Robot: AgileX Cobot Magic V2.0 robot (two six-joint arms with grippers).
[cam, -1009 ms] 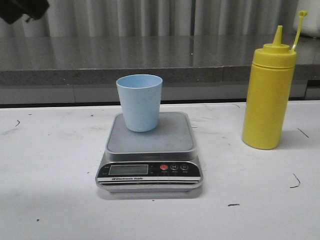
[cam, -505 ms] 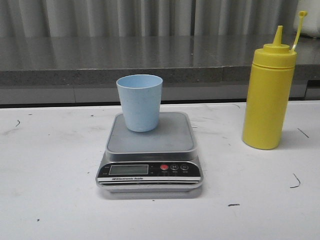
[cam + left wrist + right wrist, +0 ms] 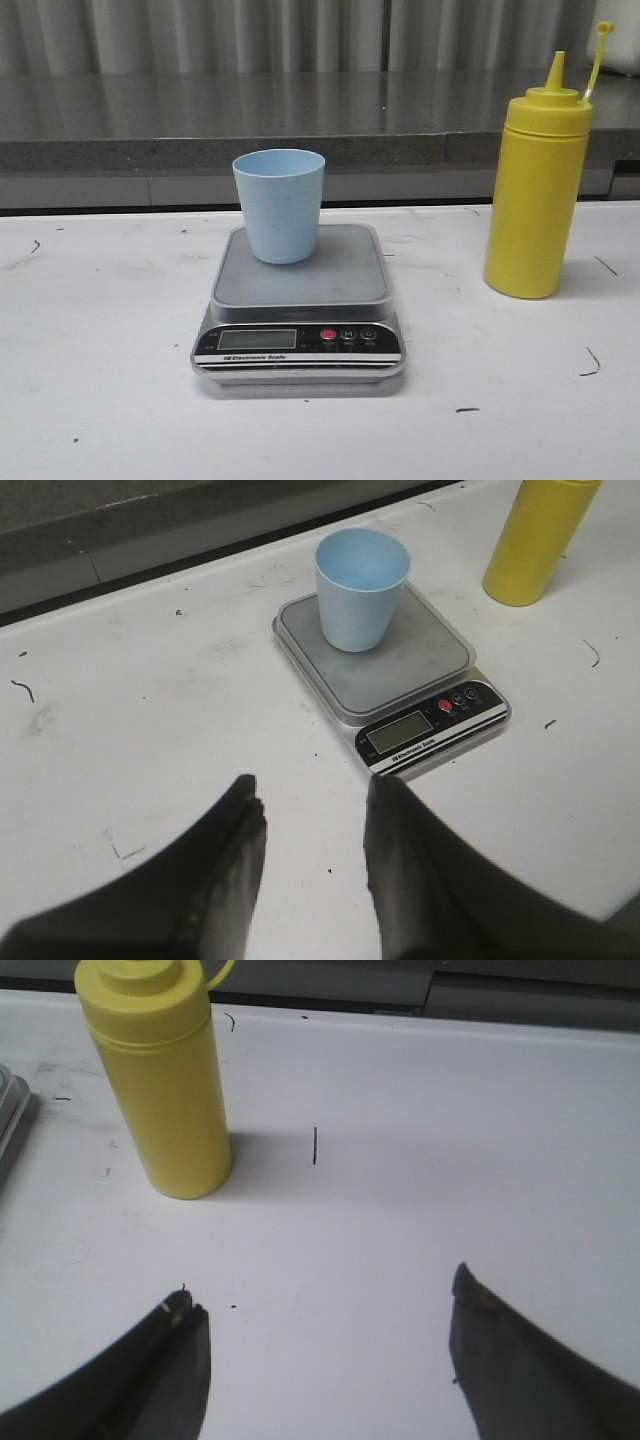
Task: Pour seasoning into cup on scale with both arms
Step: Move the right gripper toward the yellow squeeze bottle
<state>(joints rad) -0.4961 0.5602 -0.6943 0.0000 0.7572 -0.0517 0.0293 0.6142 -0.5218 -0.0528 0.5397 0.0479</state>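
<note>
The pale blue cup (image 3: 280, 205) stands upright on the silver-grey scale (image 3: 300, 305) in the middle of the white table; the left wrist view shows them too, cup (image 3: 361, 590) on scale (image 3: 400, 675). The yellow seasoning bottle (image 3: 535, 185) stands upright to the right, cap off its nozzle and dangling on its tether. In the right wrist view the bottle (image 3: 165, 1085) is ahead and off to one side. My left gripper (image 3: 312, 805) is open and empty above bare table, short of the scale. My right gripper (image 3: 322, 1295) is wide open and empty, short of the bottle. Neither arm shows in the front view.
A dark grey counter ledge (image 3: 300, 120) runs along the table's far edge, with a grey curtain behind. Small dark marks dot the white tabletop (image 3: 100, 330).
A dark arm part at the top left of the front view one second ago has left the view. Cup, scale and bottle have not moved.
</note>
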